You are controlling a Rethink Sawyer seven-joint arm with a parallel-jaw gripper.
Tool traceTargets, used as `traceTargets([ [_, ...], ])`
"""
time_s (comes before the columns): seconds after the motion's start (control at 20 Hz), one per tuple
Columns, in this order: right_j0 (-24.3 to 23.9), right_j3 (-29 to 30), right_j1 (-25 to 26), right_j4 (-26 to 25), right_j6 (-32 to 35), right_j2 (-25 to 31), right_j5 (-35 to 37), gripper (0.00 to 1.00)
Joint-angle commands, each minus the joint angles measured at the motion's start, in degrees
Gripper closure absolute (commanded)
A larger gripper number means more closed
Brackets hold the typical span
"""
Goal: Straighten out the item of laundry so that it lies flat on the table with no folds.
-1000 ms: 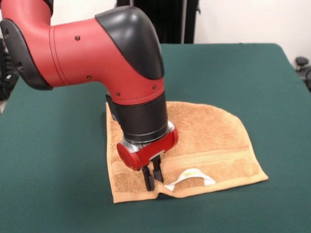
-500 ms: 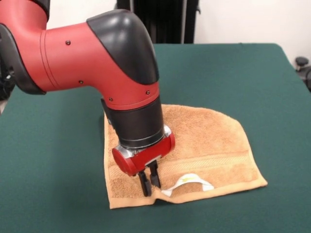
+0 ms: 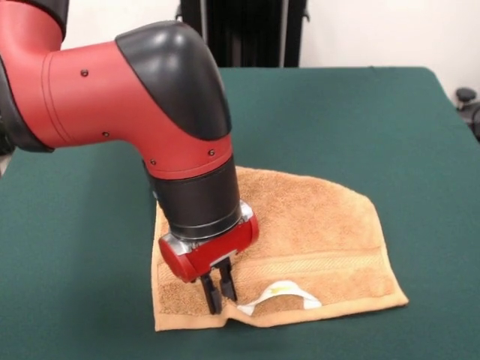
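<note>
1. Since a second ago, arm and small tan-orange terry towel point(image 3: 315, 232) have shifted together toward the picture's left along the dark green felt-covered desk point(image 3: 420, 135).
2. My red and black gripper point(image 3: 218, 293): pointing down, its two black fingers point(image 3: 211, 294) nearly together, pinching the towel's near hem, left of the white label with yellow mark point(image 3: 279, 293).
3. Towel: lying on the desk's near middle, mostly spread; woven band running parallel to the near edge; hem puckered by the gripper; far right corner looks rounded, possibly folded under.
4. Label: arched up off the cloth.
</note>
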Motion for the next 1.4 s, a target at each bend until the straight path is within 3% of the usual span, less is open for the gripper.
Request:
traceTargets([
  [0.05, 0.5, -6.45, 0.0, 0.0, -20.28, 1.35, 6.52, 1.0],
  [1.4, 3.28, -15.26, 1.2, 0.91, -30.47, 2.32, 12.44, 1.0],
])
